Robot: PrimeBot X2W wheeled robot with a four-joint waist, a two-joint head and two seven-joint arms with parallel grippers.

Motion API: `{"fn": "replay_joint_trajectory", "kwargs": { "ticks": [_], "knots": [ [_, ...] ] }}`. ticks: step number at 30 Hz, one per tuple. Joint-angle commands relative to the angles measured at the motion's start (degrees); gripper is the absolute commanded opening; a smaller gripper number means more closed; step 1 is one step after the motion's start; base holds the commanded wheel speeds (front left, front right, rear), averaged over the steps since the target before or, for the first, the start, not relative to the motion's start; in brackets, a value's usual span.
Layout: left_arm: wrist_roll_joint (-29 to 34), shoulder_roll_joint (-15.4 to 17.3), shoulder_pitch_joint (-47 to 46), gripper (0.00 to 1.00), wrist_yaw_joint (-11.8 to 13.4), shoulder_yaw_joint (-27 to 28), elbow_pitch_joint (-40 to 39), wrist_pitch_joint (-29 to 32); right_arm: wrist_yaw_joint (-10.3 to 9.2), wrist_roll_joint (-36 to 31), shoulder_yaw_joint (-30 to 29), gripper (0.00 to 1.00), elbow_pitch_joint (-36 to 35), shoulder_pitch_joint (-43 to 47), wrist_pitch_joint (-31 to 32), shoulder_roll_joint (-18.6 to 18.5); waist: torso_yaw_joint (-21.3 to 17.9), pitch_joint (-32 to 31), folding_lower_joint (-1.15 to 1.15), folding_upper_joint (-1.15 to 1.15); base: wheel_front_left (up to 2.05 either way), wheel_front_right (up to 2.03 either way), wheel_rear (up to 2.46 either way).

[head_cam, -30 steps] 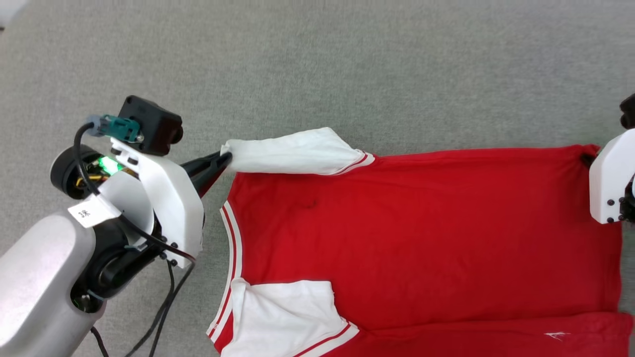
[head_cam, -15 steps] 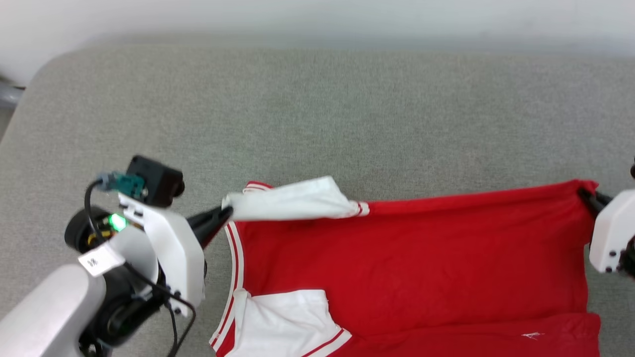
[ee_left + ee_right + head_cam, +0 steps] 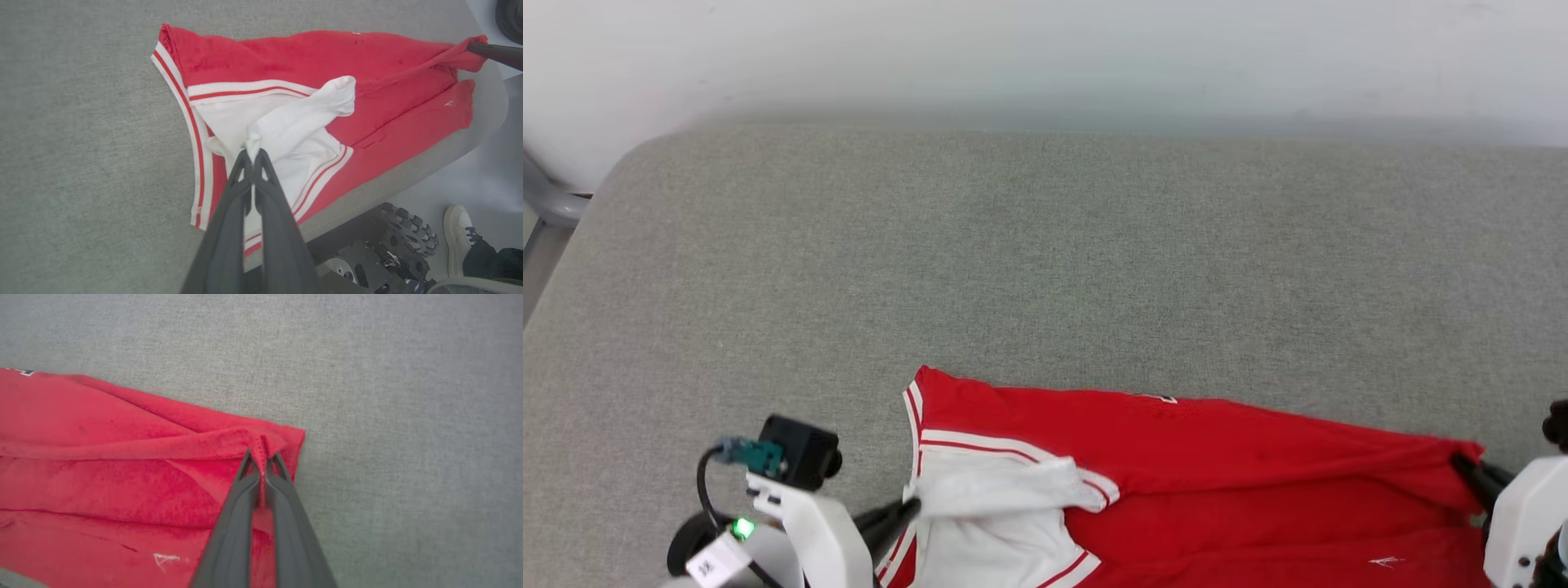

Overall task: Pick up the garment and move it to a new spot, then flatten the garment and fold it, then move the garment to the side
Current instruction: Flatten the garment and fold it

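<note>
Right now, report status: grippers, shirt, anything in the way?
Left gripper shut on sleeve. Right gripper shut on red corner. Shirt half folded on pad. Person's shoe nearby.

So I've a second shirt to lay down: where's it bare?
Free: the grey surface between the garment and the white wall, and left of the collar. Crowded: the near edge, where the left gripper pinches the white sleeve and the right gripper a red corner.

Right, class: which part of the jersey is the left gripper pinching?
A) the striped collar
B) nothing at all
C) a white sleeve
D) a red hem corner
C: the left gripper is shut on a bunched white sleeve of the jersey.
</note>
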Motion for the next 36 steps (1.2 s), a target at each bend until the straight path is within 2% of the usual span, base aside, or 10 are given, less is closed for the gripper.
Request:
{"fn": "replay_joint_trajectory", "kwargs": {
  "ticks": [1,7,20,21,22,23,24,25,33,36],
  "knots": [
    [-0.36,-0.06,1.54,0.00,0.40,-0.22,0.18,-0.50,-0.08,0.71,-0.16,0.00,-0.68,1.52,0.57,0.14,-0.16,-0.34,0.01,0.00,0.00,0.00,0.00],
    [-0.58,-0.28,5.59,0.00,0.72,-1.58,1.27,-1.60,-0.08,0.41,2.48,0.00,-3.00,5.37,2.07,-2.59,-0.44,-0.72,0.01,0.00,0.00,0.00,0.00],
    [0.29,-1.68,5.21,0.00,-1.40,-4.07,7.41,-1.61,-0.08,-1.21,8.40,0.00,-0.49,5.09,-0.77,-7.76,-0.30,-0.84,0.01,0.00,0.00,0.00,0.00],
    [0.47,-1.79,5.18,0.00,-1.65,-4.46,7.81,-1.42,-0.08,-0.63,9.00,0.05,-0.22,5.32,-0.83,-7.87,-0.32,-0.96,0.01,0.00,0.00,0.00,0.00],
    [0.66,-1.98,5.23,0.00,-1.69,-4.80,8.17,-1.38,-0.08,-0.27,9.60,0.38,-0.01,5.59,-0.94,-8.09,-0.35,-1.10,0.01,0.00,0.00,0.00,0.00],
    [0.73,-2.19,5.32,0.00,-1.76,-5.04,8.50,-1.41,-0.08,0.07,9.89,1.00,0.16,5.65,-1.11,-8.33,-0.39,-1.31,0.01,0.00,0.00,0.00,0.00],
    [0.89,-2.37,5.42,0.22,-1.85,-5.31,8.93,-1.58,-0.08,0.31,10.25,1.00,0.32,5.86,-1.45,-8.45,-0.45,-1.55,0.01,0.00,0.00,0.00,0.00],
    [1.57,-2.42,5.33,1.00,-1.79,-5.55,9.34,-1.94,-0.07,0.66,10.81,1.00,0.45,6.25,-1.26,-8.46,-0.52,-1.84,0.01,0.00,0.00,0.00,0.00],
    [3.41,-4.12,5.19,1.00,-1.21,-4.84,11.38,-6.64,-0.08,4.19,10.37,1.00,-0.90,7.53,0.99,-9.26,-0.98,-3.86,0.01,0.00,0.00,0.00,0.00],
    [3.94,-5.15,5.05,1.00,-0.72,-3.21,11.66,-10.59,-0.07,5.15,8.42,1.00,-2.69,8.22,3.72,-8.75,-1.09,-4.51,0.01,0.00,0.00,0.00,0.00]
  ]
}}
